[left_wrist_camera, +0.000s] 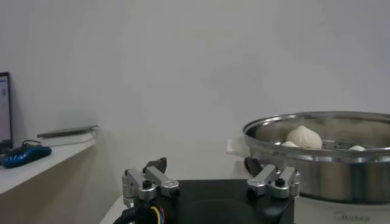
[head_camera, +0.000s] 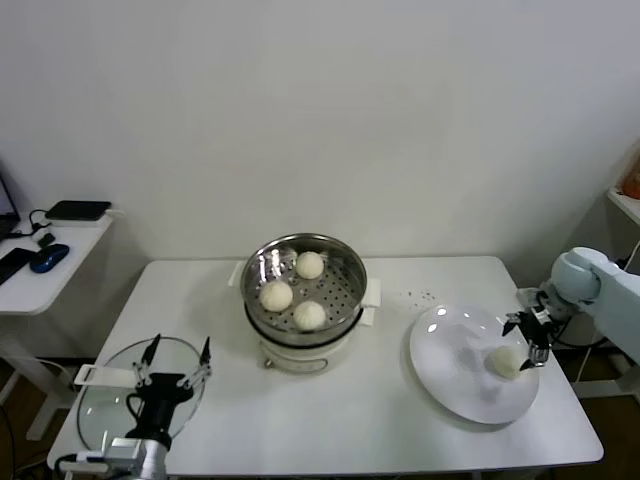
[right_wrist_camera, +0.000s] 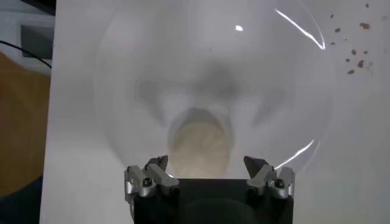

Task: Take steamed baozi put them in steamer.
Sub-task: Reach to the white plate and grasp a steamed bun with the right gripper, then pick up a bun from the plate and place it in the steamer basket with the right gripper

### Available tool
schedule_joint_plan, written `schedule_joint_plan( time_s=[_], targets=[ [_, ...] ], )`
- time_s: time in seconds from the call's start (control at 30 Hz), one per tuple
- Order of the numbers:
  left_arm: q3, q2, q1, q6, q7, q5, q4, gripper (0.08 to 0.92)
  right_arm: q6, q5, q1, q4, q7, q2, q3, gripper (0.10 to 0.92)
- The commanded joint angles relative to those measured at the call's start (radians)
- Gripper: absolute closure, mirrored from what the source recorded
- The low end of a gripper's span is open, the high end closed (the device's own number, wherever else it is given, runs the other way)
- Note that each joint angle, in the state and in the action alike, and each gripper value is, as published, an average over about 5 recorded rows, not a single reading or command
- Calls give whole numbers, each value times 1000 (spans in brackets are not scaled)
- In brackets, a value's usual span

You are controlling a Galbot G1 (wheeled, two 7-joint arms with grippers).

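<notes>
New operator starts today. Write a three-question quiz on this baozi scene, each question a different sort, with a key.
1. How many steamed baozi lie in the steamer?
2. True or false: the right gripper is above the glass lid.
3. Where is the last baozi? A) white plate B) table C) side desk

Key: 1. Three. 2. False; it is at the plate, jaws open around the last baozi, while the left gripper is over the glass lid. 3. A.
</notes>
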Motion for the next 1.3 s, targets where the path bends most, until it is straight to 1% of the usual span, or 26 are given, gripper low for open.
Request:
schedule_joint_plan(
  time_s=[0.03, 0.83, 0.93, 1.0, 1.1, 1.2, 1.3],
  targets=[
    [-1, -1, -1, 0, 0, 0, 1, 177, 4, -23, -45, -30, 37, 28, 33, 203],
    [-2, 1, -4, 0, 0, -2, 6, 177, 3, -30, -52, -27, 24, 36, 25, 211],
    [-2, 1, -2, 0, -1, -2, 6, 177, 3, -29, -51, -28, 21, 36, 26, 267],
    [-2, 0, -2, 0, -1, -2, 6, 177, 3, -27, -51, -28, 21, 36, 27, 326],
    [-1, 0, -2, 0, -1, -1, 6, 177, 2, -27, -50, -29, 20, 36, 28, 394],
    [0, -1, -3, 0, -1, -1, 6, 177, 2, -25, -49, -29, 19, 36, 29, 419],
    [-1, -1, -3, 1, -1, 0, 6, 177, 2, -23, -47, -28, 18, 35, 30, 422]
  ],
)
